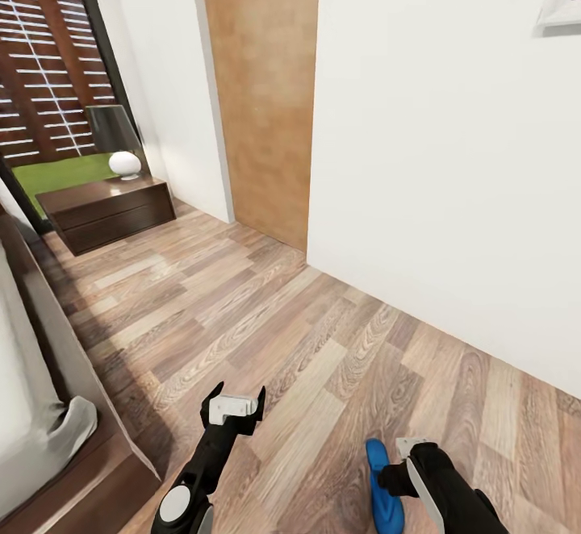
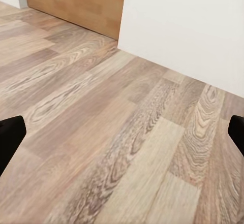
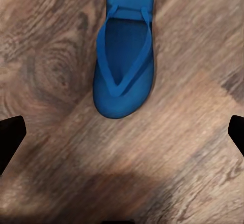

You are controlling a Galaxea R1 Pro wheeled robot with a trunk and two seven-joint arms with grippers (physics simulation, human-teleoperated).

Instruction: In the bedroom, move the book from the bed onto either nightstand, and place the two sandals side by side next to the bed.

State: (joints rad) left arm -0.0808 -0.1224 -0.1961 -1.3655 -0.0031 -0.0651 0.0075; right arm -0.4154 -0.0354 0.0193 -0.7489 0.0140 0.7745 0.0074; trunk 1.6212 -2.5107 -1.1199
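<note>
Right gripper (image 3: 122,132) hovers wide open, empty, over blue sandal (image 3: 123,66) at lower frame; light, floppy; pinch the sole's edge.

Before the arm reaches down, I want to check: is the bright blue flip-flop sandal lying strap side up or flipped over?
Strap side up: the bright blue flip-flop sandal lies flat on the wood-plank floor, thin straps showing on top.

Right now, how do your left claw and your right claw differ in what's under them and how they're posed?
The left claw hangs over bare wood-plank floor, while the right claw is right beside a blue sandal lying on that floor. In the head view the left claw points ahead along the floor; the right claw angles down toward the sandal. Both are open and hold nothing.
</note>
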